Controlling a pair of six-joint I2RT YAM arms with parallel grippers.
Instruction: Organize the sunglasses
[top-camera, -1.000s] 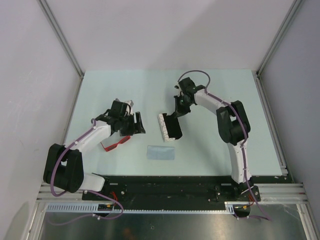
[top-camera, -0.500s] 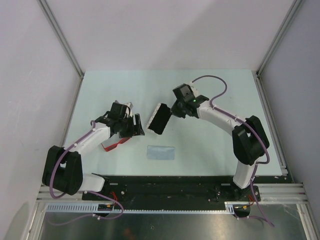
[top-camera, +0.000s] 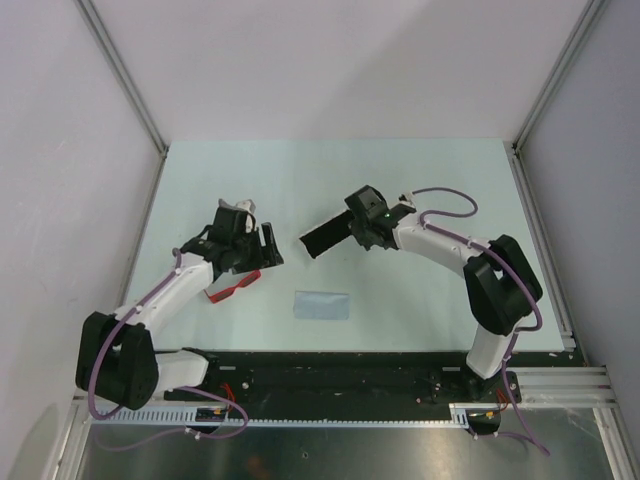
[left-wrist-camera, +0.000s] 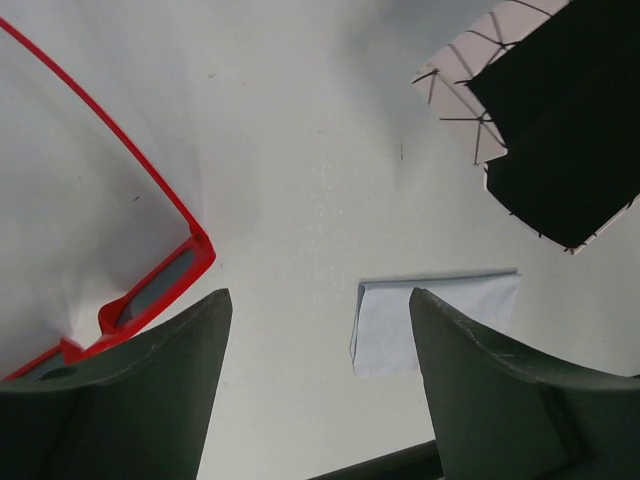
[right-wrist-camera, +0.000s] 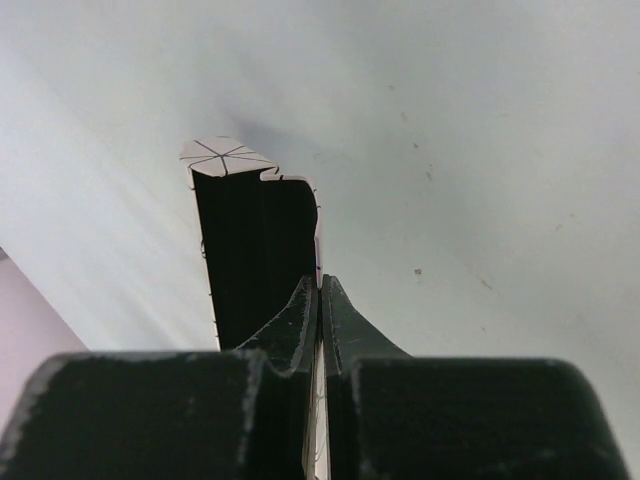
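The red sunglasses (top-camera: 229, 289) lie on the table at the left, partly hidden under my left gripper (top-camera: 262, 252); in the left wrist view the red frame and a temple arm (left-wrist-camera: 150, 290) show at the left. My left gripper (left-wrist-camera: 315, 330) is open and empty just above the table. My right gripper (top-camera: 352, 232) is shut on an edge of the white patterned case (top-camera: 325, 238), which hangs open with its black inside showing. In the right wrist view my gripper (right-wrist-camera: 320, 285) pinches the case wall, the case (right-wrist-camera: 255, 240) beyond it.
A light-blue cloth (top-camera: 322, 305) lies flat near the front middle of the table; it also shows in the left wrist view (left-wrist-camera: 430, 315). A black rail (top-camera: 350, 365) runs along the table's front edge. Metal posts and side walls bound the table.
My right gripper has lifted the open case and turned it from upright to nearly level. My left arm has drawn back slightly to the left; the sunglasses have not moved.
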